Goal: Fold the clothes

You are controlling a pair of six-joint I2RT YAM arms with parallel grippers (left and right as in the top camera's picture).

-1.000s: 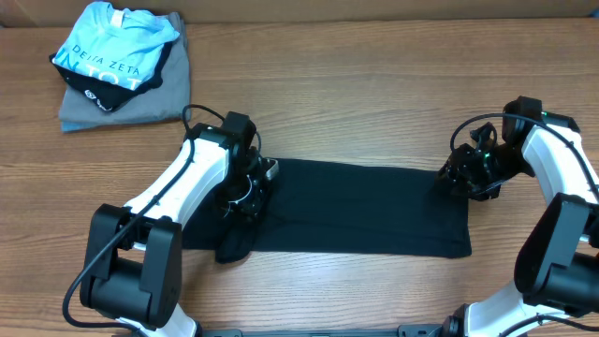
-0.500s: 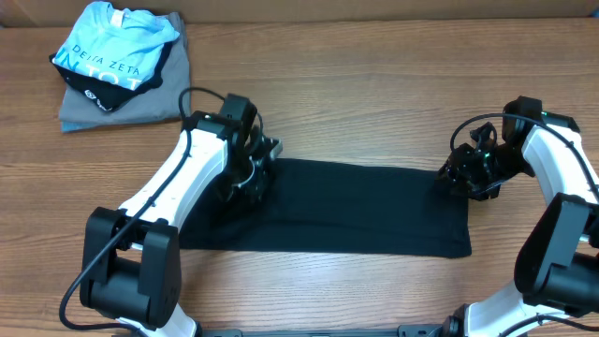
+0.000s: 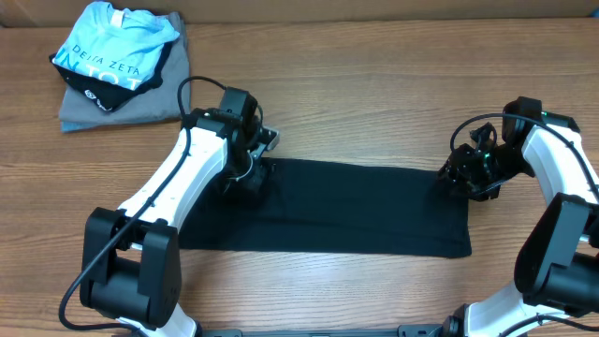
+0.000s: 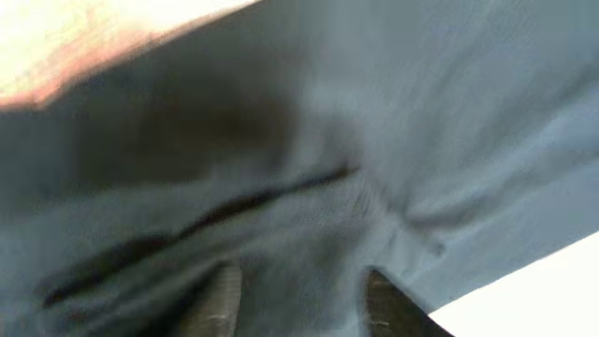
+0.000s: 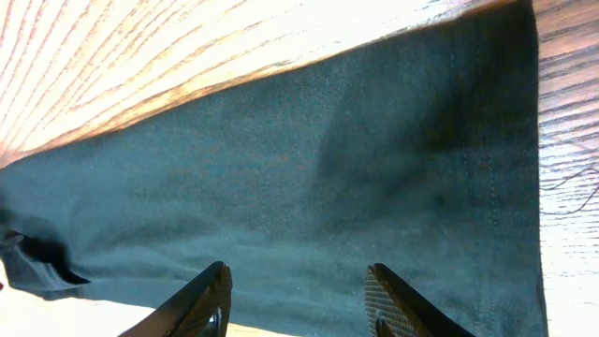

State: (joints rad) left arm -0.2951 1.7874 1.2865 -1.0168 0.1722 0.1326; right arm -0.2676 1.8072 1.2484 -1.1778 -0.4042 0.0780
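Observation:
The black T-shirt [image 3: 356,211] lies flat on the wooden table [image 3: 374,94] as a long horizontal strip. My left gripper [image 3: 255,176] is low over its far left part. In the left wrist view the fingers [image 4: 220,300] stand apart, with blurred dark fabric [image 4: 421,112] close beneath and between them, so the gripper [image 4: 304,304] is open. My right gripper [image 3: 456,176] is at the shirt's far right corner. In the right wrist view it [image 5: 299,300] is open and empty over the fabric [image 5: 356,168] near the hemmed edge.
A light blue shirt with white lettering [image 3: 112,42] lies on a grey folded garment [image 3: 131,103] at the far left of the table. Bare wood surrounds the black shirt.
My left gripper has moved from the shirt's front left edge toward its far edge. The bunched fabric that hung at the front left now lies flat. The right arm has not moved.

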